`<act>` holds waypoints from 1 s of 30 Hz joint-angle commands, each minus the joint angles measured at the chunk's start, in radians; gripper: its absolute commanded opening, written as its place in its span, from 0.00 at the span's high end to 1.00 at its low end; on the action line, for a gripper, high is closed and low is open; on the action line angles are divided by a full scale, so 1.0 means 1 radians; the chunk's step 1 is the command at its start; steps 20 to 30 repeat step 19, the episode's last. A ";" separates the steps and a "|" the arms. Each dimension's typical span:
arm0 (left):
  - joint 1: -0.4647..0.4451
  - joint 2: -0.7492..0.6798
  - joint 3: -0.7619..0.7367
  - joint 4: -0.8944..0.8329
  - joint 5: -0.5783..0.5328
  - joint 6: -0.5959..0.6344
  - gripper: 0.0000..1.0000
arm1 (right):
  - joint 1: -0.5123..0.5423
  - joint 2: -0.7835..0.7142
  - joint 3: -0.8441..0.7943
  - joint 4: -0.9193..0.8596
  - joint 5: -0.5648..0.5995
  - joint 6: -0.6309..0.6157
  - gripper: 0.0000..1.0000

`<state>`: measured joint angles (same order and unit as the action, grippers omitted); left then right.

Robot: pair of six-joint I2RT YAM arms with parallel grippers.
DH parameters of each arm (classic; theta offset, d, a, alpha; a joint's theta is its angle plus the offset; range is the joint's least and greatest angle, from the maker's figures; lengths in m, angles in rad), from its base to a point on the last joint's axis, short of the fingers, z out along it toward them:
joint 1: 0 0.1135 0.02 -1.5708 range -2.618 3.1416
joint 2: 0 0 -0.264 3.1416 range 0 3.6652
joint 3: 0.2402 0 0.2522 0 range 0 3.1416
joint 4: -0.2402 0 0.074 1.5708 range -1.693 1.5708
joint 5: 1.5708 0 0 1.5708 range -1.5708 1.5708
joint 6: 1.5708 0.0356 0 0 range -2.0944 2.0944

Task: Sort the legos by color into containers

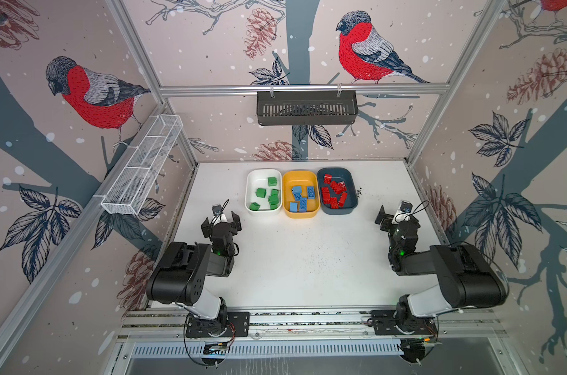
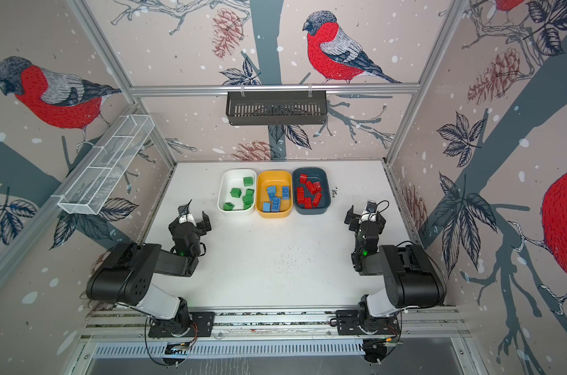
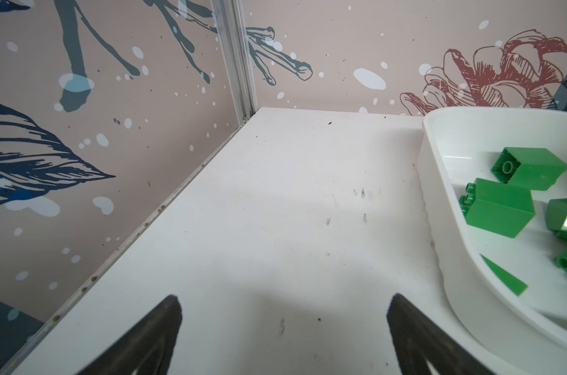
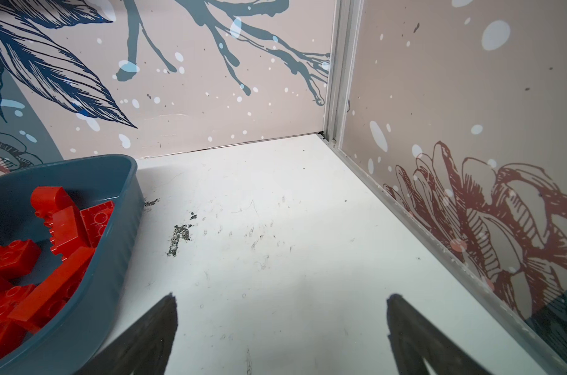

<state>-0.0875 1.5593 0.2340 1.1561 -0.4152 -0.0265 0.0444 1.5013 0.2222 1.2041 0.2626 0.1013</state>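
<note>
Left wrist view shows us the left tool (image 3: pixel 283 302) with its jaws spread wide over bare tabletop (image 3: pixel 275 211), nothing between them. The white tub (image 3: pixel 438 181) sits just ahead of this tool, off to its inner side, holding the green bricks (image 3: pixel 499 207), which lie tipped at odd angles, some on their sides. Through the right wrist camera we see the right tool (image 4: pixel 282 298) spread equally wide and empty, with the dark teal tub (image 4: pixel 113 259) ahead on its inner side and the red bricks (image 4: pixel 64 227) heaped against each other inside. In both top views the yellow tub (image 1: pixel 300 212) stands between those two, well ahead of both tools, and carries the blue bricks (image 1: pixel 303 196). We find no brick loose on the tabletop, so we judge the sorting done or all but done.

Should any brick need shifting, we expect it to be light, rigid and hard, with glossy faces that could slip under a shallow pinch. We would close on two flat opposite side walls, not on the studs, and pick a brick at the top of a heap, since the red ones lean on their neighbours and a tub this light may slide if nudged.
</note>
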 commanded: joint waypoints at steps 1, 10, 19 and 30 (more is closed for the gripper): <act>0.005 -0.012 0.009 0.117 0.046 -0.003 0.01 | 0.002 0.000 0.003 0.011 0.017 -0.005 0.01; 0.005 0.008 -0.018 0.206 -0.030 -0.018 0.01 | 0.002 0.000 0.006 0.011 0.017 -0.005 0.01; 0.006 0.005 -0.018 0.201 -0.031 -0.021 0.01 | -0.009 -0.001 0.005 0.006 -0.012 -0.002 0.00; 0.006 0.005 -0.018 0.201 -0.031 -0.021 0.01 | -0.009 -0.001 0.005 0.006 -0.012 -0.002 0.00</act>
